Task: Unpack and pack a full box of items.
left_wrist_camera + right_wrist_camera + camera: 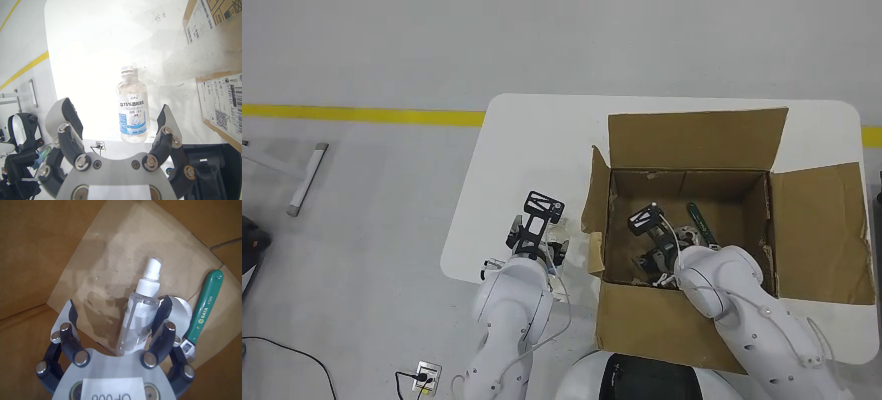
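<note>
Cardboard box (692,140): open with its flaps out, on the 3 o'clock side of the white table (532,150).
Left gripper (116,108): spread wide and holding nothing, over the clear plastic bottle (133,113).
Clear plastic bottle: out on the table at the box's 9 o'clock, apparently lying flat.
Right gripper (120,305): inside the box, released, straddling the spray bottle (143,306).
Adjustable wrench (206,306): green handle, on the box floor at that gripper's 3 o'clock from above.
Progress: unpacking looks close to done, with three items left inside and repacking not begun.

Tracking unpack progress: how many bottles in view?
2. A clear labelled bottle on the table by the left gripper; a spray bottle on the box floor beside the wrench, within the right gripper. Others may hide under the arm.
</note>
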Available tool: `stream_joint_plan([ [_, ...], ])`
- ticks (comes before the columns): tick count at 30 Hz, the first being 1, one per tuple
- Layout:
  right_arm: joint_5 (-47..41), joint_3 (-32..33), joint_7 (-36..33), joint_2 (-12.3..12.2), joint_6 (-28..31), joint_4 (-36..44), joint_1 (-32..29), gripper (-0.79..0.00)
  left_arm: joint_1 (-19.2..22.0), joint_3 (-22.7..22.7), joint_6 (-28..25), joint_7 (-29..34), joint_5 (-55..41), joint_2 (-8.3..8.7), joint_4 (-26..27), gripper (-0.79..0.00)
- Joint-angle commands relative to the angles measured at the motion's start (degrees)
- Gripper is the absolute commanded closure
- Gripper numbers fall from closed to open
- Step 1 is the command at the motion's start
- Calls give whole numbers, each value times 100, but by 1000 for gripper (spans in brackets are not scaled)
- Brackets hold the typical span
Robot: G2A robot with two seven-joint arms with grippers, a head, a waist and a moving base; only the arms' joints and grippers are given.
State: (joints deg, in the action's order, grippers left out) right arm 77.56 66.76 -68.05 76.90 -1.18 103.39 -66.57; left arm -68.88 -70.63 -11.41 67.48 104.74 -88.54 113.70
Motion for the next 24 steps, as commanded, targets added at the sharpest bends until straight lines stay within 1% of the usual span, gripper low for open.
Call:
stream_joint_plan([
  [1,4,-20,11,4,4,-37,17,-757,0,0,0,0,0,0,0,-785],
  [2,3,-26,17,5,5,-50,26,-696,0,0,0,0,0,0,0,-785],
  [3,0,-27,34,7,-8,-54,30,-502,0,0,0,0,0,0,0,-785],
  [4,3,-30,44,8,-11,-60,31,-326,0,0,0,0,0,0,0,-785],
  [5,12,-26,59,9,-33,-56,32,-246,0,0,0,0,0,0,0,-785],
  [6,-5,-10,85,11,-57,-32,32,-74,0,0,0,0,0,0,0,-785],
  [7,-40,12,109,12,-87,-2,20,0,0,0,0,0,0,0,0,-785],
  [11,-280,248,326,1,-206,323,-91,0,0,0,0,0,0,0,0,-785],
  [15,-609,749,822,-37,-284,1255,-411,0,0,0,0,0,0,0,0,-785],
  [18,-1017,1434,1299,-78,-346,2120,-794,0,0,0,0,0,0,0,0,-785],
  [21,-1421,2409,1708,-112,-529,2872,-1223,0,0,0,0,0,0,0,0,-785],
  [22,-1582,2761,1799,-121,-554,3048,-1385,0,0,0,0,0,0,0,0,-785],
  [24,-1869,3517,2048,-136,-570,3125,-1632,0,0,0,0,0,0,0,0,-785],
])
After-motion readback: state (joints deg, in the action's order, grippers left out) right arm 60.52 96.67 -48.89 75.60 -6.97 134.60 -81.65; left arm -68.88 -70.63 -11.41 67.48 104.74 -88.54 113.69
